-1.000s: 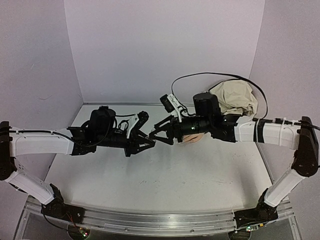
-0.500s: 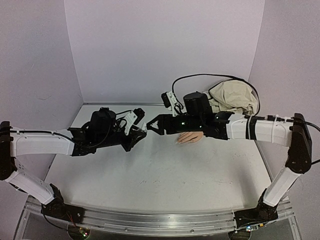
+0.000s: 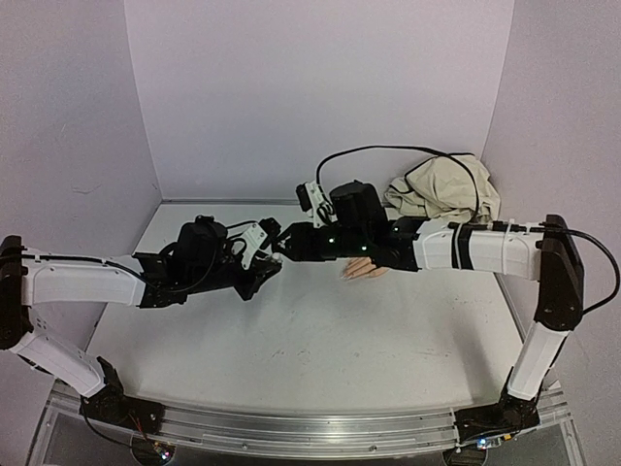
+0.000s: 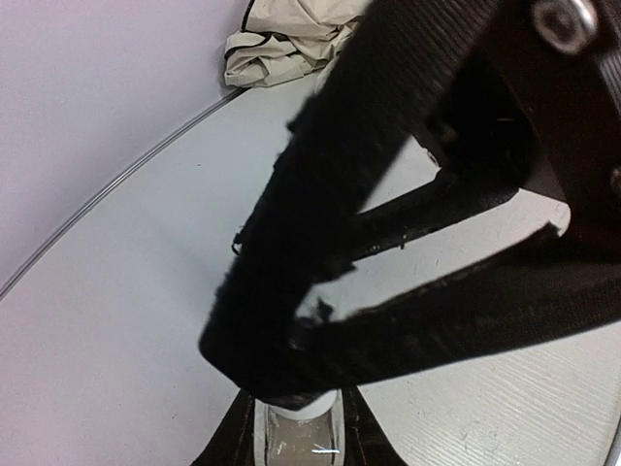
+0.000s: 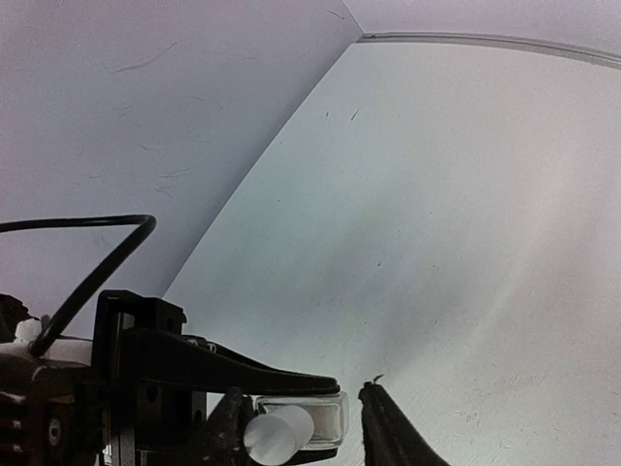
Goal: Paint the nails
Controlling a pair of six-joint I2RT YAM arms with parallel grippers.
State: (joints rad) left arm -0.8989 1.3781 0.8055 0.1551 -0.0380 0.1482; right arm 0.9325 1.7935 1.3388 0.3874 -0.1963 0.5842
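No writing, label, brand, number or sign can be read in any view. The small clear glass bottle with a white cap (image 5: 312, 416) shows no legible lettering, being blurred and partly hidden at the frame's edge.

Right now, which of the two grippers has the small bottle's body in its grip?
The left gripper: it is shut on the small bottle. The right gripper only straddles the white cap, with its jaws apart.
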